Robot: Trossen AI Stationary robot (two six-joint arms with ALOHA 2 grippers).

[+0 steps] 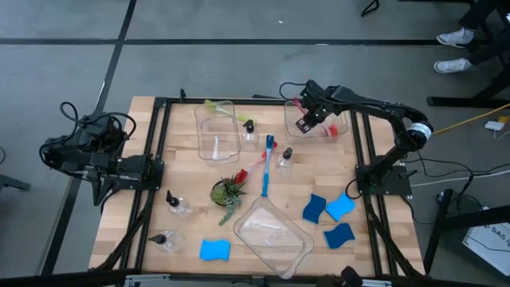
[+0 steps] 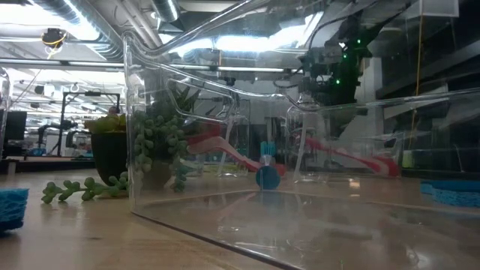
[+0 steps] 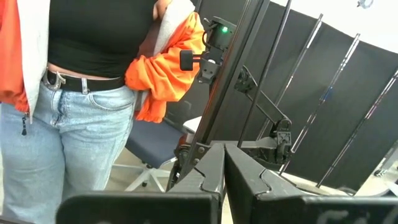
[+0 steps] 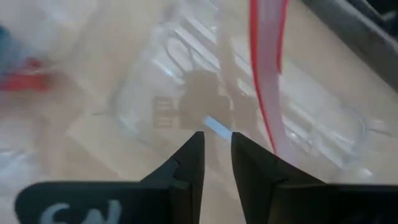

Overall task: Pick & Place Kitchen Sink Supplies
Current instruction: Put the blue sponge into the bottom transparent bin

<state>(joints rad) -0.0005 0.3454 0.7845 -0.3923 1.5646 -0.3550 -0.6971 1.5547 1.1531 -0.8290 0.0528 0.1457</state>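
Hovering over the far-right clear bin (image 1: 323, 127), the right gripper (image 1: 304, 124) has its fingers slightly parted, gripping nothing; a red brush (image 4: 268, 74) lies in that bin below. Left gripper (image 3: 224, 163) closed (parked off the table's left edge). Blue sponges (image 1: 328, 209) lie near-right.

Three sponges (image 1: 328, 217) lie right of the near bin (image 1: 296, 249); a plant (image 1: 226, 192) (mid-worktop) sits left of two crossed brushes (image 1: 266, 170).
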